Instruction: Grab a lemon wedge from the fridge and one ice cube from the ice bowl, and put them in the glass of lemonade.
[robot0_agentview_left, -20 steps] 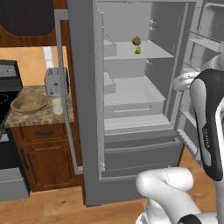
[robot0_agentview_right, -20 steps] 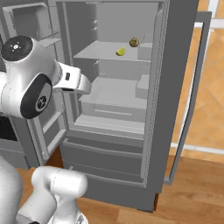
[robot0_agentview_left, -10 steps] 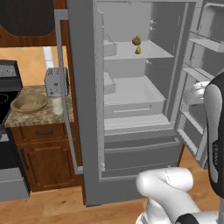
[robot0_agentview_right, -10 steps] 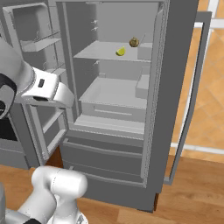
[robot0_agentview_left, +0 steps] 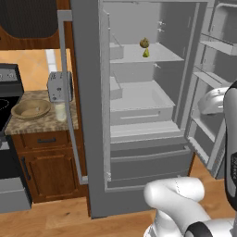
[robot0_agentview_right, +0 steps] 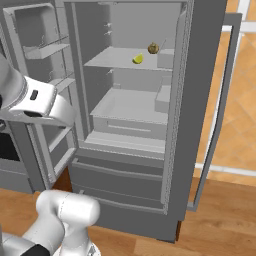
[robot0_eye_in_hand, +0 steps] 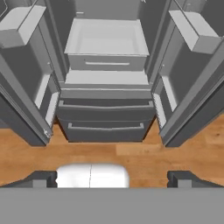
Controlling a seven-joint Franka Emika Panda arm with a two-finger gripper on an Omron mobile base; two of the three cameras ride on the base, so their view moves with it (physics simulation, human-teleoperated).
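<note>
Lemon wedge [robot0_agentview_right: 138,59] shelved; gripper [robot0_eye_in_hand: 112,178] wide open, empty.

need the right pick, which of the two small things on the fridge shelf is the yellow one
The lemon wedge, the front one nearer the shelf edge; the lumpy round item behind it is brownish.

Glossy white, rounded arm [robot0_agentview_left: 178,199] shells filling the lower right of the left base view, with a dark joint band along the right edge. Same smooth white casing at lower left of the right base view, carrying a small dark oval mark. End effector [robot0_eye_in_hand: 112,178] with two small dark fingertips [robot0_eye_in_hand: 41,178].
</note>
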